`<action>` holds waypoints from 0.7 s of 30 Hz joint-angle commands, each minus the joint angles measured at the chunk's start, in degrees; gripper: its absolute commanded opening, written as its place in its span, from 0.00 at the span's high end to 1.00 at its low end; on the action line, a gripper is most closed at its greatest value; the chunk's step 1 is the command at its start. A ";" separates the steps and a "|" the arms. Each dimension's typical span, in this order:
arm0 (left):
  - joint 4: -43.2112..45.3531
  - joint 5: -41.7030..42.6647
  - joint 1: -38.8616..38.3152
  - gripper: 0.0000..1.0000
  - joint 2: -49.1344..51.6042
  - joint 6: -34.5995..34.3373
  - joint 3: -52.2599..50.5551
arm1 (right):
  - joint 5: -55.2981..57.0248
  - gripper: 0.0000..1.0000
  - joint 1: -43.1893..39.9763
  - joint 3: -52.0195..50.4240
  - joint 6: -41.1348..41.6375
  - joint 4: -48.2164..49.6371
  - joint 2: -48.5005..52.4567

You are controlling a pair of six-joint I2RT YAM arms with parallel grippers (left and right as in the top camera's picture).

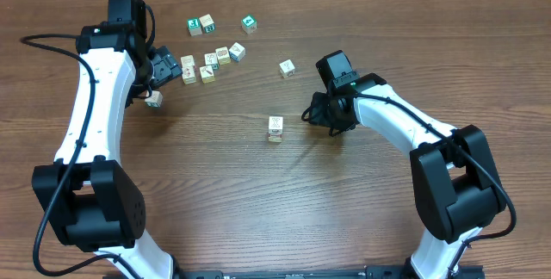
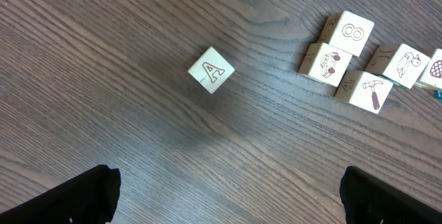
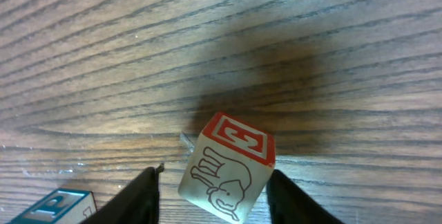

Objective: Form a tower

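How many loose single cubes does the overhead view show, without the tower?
11 cubes: three in the far row; six clustered beside the left gripper; one near the left arm; one beyond the right gripper. That gripper hides an elephant cube.

Left gripper point(image 2: 228, 196) wide, right gripper point(image 3: 214, 189) slightly open

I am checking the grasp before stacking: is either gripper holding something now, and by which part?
The left gripper is open and empty. An elephant-printed cube sits between the fingers of the right gripper; whether they clamp its sides cannot be told.
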 commanded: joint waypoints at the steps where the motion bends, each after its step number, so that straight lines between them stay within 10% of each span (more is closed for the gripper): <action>1: 0.02 0.07 -0.02 0.00 -0.94 0.72 0.74 | -0.07 0.60 0.22 0.39 0.04 -0.02 0.35; 21: 0.02 0.07 -0.02 0.00 -0.94 0.72 0.74 | 0.96 0.70 0.24 26.93 -4.92 -26.71 0.13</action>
